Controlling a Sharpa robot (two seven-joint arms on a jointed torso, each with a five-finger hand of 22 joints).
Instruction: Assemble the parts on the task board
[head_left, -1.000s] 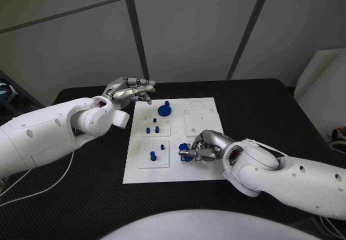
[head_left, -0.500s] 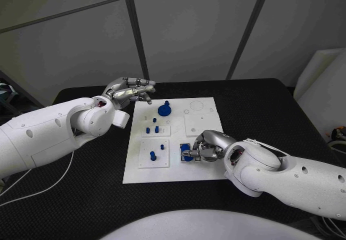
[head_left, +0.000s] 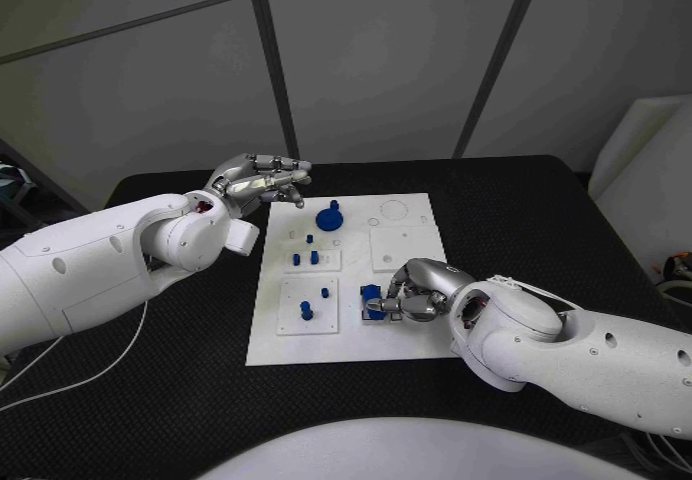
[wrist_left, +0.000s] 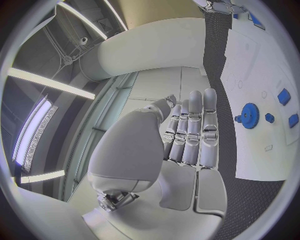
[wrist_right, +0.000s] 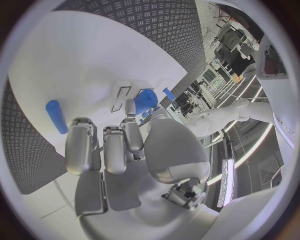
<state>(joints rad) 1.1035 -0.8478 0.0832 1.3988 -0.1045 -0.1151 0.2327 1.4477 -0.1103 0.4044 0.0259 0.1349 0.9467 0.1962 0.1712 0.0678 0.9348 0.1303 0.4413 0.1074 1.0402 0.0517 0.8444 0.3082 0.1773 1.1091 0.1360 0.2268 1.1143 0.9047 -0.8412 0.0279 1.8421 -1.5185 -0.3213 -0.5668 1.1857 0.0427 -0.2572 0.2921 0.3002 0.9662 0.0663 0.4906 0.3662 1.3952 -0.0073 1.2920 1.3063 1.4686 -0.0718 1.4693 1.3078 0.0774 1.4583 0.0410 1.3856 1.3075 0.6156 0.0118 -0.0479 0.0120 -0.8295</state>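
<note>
The task board (head_left: 346, 275) lies flat in the middle of the black table (head_left: 188, 400), with small blue parts standing in its left-hand insets and a blue gear (head_left: 330, 216) near its far edge; the right hand (head_left: 408, 295) sits low over the near right of the board, its fingers curled about a blue part (head_left: 374, 303) that shows between them, and in the right wrist view a rounded blue piece (wrist_right: 146, 100) lies just past the fingertips, so I judge that it holds this part, though the fingers hide the actual contact and I cannot be sure how firmly; a loose blue peg (wrist_right: 56, 116) lies flat on the board just beside that hand; the left hand (head_left: 260, 182) hangs above the table off the board's far left corner, its fingers drawn together and bent with nothing in them; in the left wrist view the gear (wrist_left: 249, 115) rests on the board well apart from those fingers; the parts look like small, hard plastic, light and stiff, probably smooth enough to slip or tip under a careless pinch, so each is best taken by its sides near the middle, kept upright, and pressed straight down into its seat.
</note>
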